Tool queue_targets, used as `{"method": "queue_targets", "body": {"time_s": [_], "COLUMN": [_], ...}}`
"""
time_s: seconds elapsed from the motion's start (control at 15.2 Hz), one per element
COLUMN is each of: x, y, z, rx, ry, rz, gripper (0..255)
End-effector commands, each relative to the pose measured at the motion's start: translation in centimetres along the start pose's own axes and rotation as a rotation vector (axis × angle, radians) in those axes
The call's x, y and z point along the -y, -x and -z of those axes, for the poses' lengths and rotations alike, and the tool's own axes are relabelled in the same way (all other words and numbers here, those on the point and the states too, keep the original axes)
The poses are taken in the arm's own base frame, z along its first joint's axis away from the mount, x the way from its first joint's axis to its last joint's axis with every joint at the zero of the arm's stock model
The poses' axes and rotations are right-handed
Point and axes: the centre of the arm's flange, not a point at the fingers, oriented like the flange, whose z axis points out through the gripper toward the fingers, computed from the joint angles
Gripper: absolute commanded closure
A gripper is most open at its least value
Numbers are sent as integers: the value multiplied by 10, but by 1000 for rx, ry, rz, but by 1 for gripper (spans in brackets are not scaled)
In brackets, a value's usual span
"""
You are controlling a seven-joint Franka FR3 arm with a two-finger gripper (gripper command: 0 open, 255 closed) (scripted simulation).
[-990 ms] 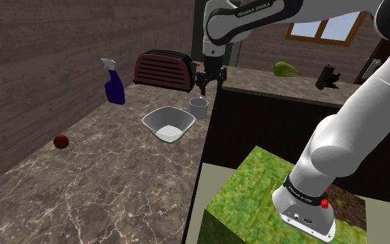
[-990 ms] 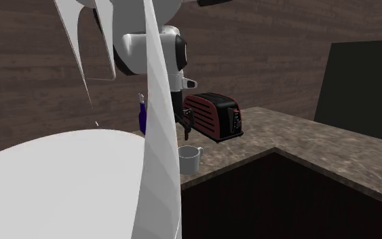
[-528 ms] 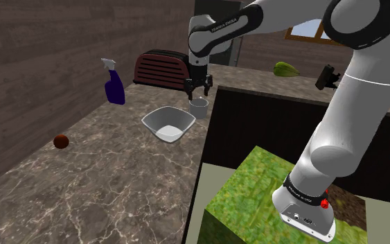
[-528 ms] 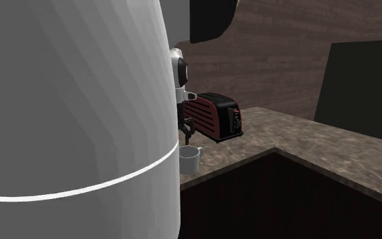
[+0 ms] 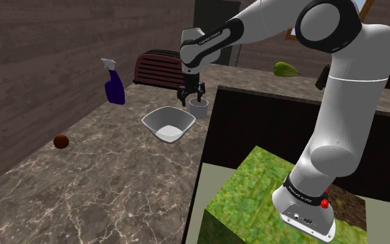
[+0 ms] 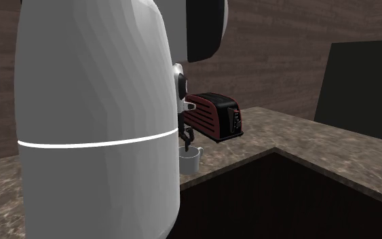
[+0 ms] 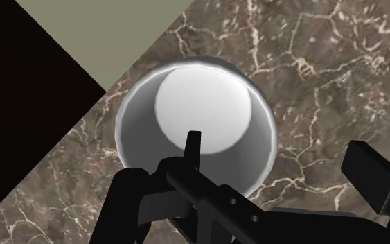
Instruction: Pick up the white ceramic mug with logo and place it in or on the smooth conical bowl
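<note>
Now that we've dropped the gripper point(image 5: 192, 100) right down onto the mug point(image 5: 200, 109) just beside the bowl point(image 5: 167, 125), fingers point(image 7: 377, 181) sit wide apart, nothing gripped, so closing's next we reckon

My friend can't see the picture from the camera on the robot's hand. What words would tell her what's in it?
A plain white round mug, seen from above, stands on a brown marbled countertop near its edge. The robot's black hand hangs just over the mug with its two fingers apart.
</note>
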Motion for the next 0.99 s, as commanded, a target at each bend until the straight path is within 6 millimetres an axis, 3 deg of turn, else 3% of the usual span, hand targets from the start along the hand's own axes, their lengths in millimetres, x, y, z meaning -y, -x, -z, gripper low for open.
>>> {"method": "queue_targets", "body": {"time_s": [0.0, 0.13, 0.59, 0.66, 0.92], "x": [1, 1, 1, 1, 1], "y": [0, 0, 0, 0, 0], "z": [-11, -20, -20, -20, -20], "rx": [0, 0, 0, 0, 0], "ry": [0, 0, 0, 0, 0], "rz": [0, 0, 0, 0, 0], "gripper": [0, 0, 0, 255, 255]}}
